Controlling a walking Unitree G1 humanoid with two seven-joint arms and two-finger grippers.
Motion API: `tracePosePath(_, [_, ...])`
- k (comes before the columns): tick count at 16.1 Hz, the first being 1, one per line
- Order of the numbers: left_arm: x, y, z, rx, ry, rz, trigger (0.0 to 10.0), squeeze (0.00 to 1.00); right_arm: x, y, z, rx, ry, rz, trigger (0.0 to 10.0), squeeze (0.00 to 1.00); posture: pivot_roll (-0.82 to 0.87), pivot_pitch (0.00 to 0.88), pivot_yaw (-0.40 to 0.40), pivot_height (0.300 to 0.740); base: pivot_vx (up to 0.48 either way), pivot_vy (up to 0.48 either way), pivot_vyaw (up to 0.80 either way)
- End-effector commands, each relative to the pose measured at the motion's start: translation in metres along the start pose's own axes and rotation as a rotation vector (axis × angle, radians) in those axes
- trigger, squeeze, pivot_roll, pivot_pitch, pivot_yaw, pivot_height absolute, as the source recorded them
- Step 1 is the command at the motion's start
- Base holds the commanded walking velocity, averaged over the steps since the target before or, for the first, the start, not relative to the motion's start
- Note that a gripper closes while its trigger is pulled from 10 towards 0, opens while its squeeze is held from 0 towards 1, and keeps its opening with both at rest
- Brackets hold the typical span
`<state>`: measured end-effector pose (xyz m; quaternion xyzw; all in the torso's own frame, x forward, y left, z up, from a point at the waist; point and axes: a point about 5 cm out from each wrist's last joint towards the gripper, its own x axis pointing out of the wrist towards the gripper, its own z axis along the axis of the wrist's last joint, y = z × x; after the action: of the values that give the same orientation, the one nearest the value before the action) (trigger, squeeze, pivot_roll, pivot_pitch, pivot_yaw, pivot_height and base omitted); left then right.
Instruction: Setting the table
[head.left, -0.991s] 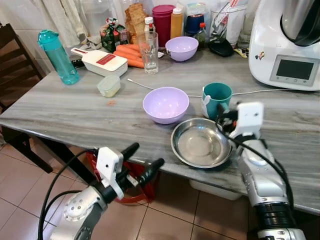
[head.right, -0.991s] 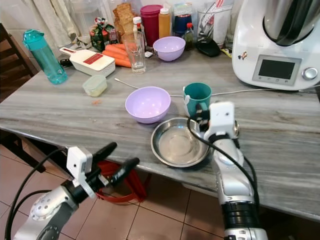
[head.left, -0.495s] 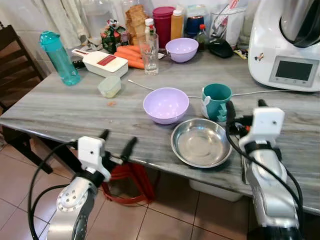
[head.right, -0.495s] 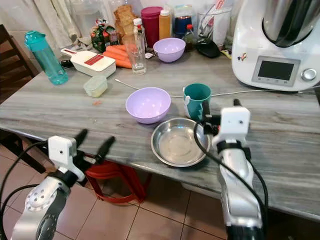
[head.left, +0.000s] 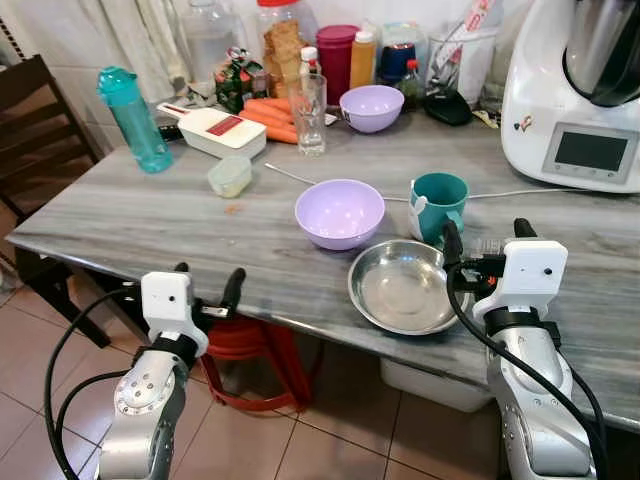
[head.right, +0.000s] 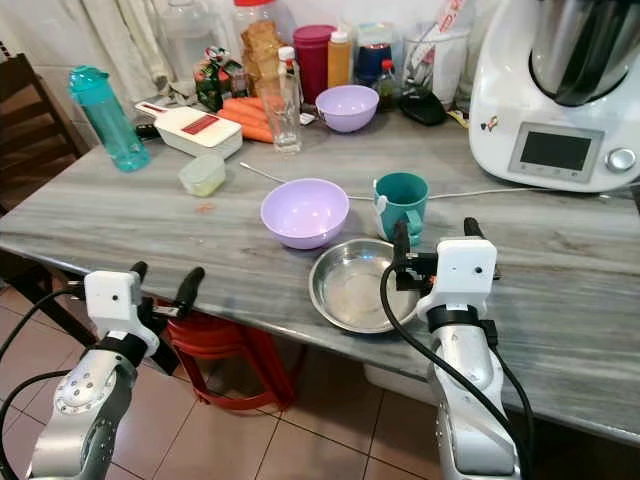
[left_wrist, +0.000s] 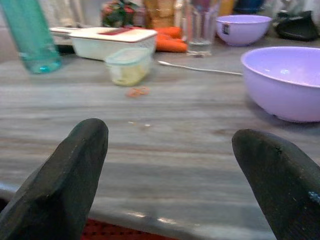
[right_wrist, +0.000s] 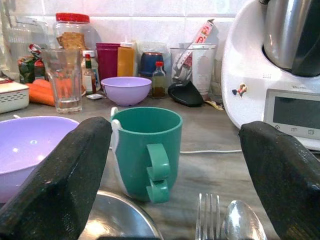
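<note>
On the grey marble table (head.left: 150, 225) a steel bowl (head.left: 400, 287) lies near the front edge. A lilac bowl (head.left: 339, 212) stands just behind it to the left, and a teal mug (head.left: 438, 203) behind it to the right. My right gripper (head.left: 484, 236) is open, low over the table right of the steel bowl, pointing at the mug (right_wrist: 147, 150). A fork (right_wrist: 207, 216) and a spoon (right_wrist: 243, 224) lie on the table beneath it. My left gripper (head.left: 208, 280) is open at the table's front edge, left of the bowls, holding nothing.
At the back stand a teal bottle (head.left: 135, 118), a white slicer box (head.left: 218, 128), carrots (head.left: 272, 108), a glass (head.left: 309, 100), a small lilac bowl (head.left: 371, 107) and jars. A white kitchen machine (head.left: 580, 100) fills the right rear. A dark chair (head.left: 40, 110) stands left; a red stool (head.left: 245, 340) sits under the table.
The right gripper drew back from over the steel bowl's rim to the right of it. The left gripper moved left in front of the table and turned toward its edge. The camera shifted slightly.
</note>
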<state>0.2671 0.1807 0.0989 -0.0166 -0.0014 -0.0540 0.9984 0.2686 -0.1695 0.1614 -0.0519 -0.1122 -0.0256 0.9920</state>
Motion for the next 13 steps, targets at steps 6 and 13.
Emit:
tracePosePath(6, [0.0047,0.0112,0.001,0.006,-0.005,0.05,10.0,0.0,-0.0009,0.0014,0.0064,-0.011,-0.017,0.005,10.0,0.49,-0.05,0.0,0.105,0.74,0.0,0.0,0.0])
tracePosePath(13, [0.0087,0.0099,0.0009,-0.005,-0.005,0.046,10.0,0.0,-0.0022,-0.0001,0.0037,0.009,0.001,-0.006,10.0,0.0,-0.05,0.0,0.102,0.74,0.0,0.0,-0.55])
